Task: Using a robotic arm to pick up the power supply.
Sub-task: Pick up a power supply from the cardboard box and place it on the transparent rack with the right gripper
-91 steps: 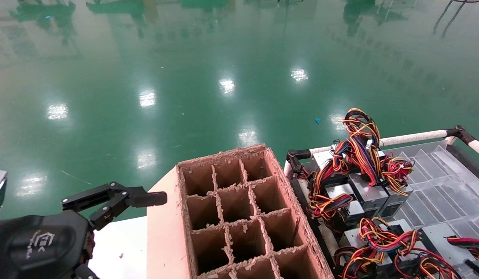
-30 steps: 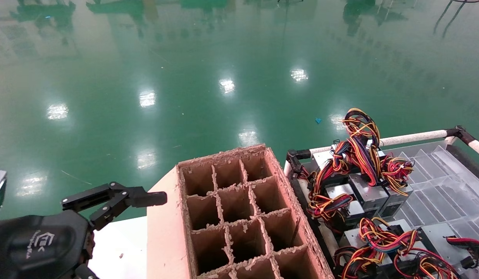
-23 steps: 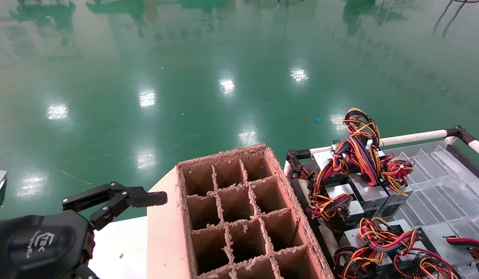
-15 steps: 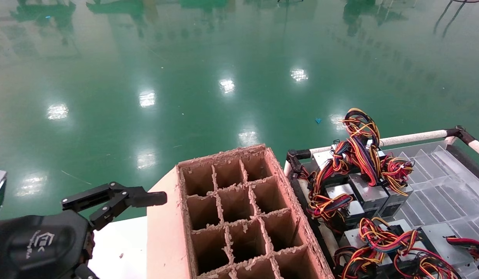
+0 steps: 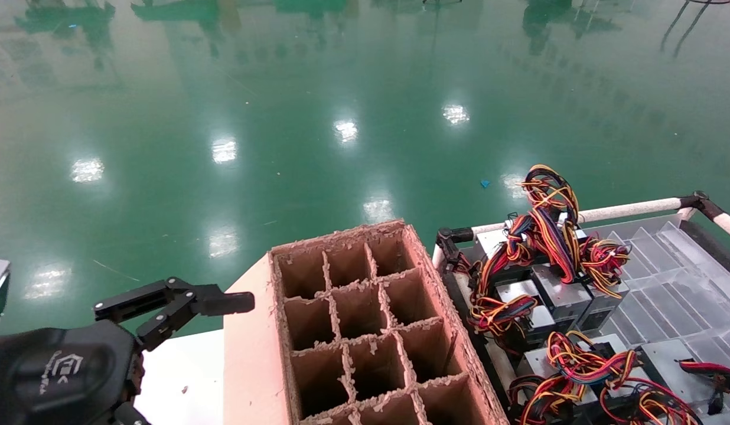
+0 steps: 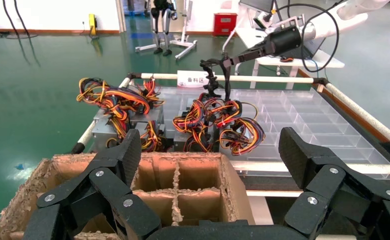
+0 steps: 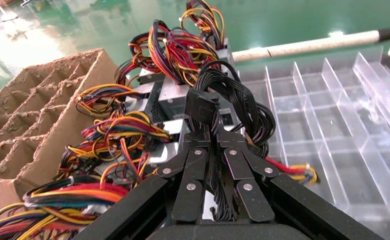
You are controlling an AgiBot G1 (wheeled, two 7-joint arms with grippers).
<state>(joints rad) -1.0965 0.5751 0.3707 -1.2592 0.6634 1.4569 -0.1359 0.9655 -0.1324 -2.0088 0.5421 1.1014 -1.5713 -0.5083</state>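
Clearly the right end effector (image 7: 211,150) is clamped on the power supply's black cable bundle (image 7: 233,100), beside the cardboard divider box (image 7: 38,110). Lifting by cables risks slipping or snagging neighbouring coloured wires (image 7: 108,135). The left end effector (image 5: 182,307) waits open beside that box.

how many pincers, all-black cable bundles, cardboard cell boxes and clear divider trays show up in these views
pincers: 2 (left pincer open, right pincer shut on the black cable bundle)
black cable bundle: 1
cardboard cell box: 1
clear divider tray: 1
total: 5
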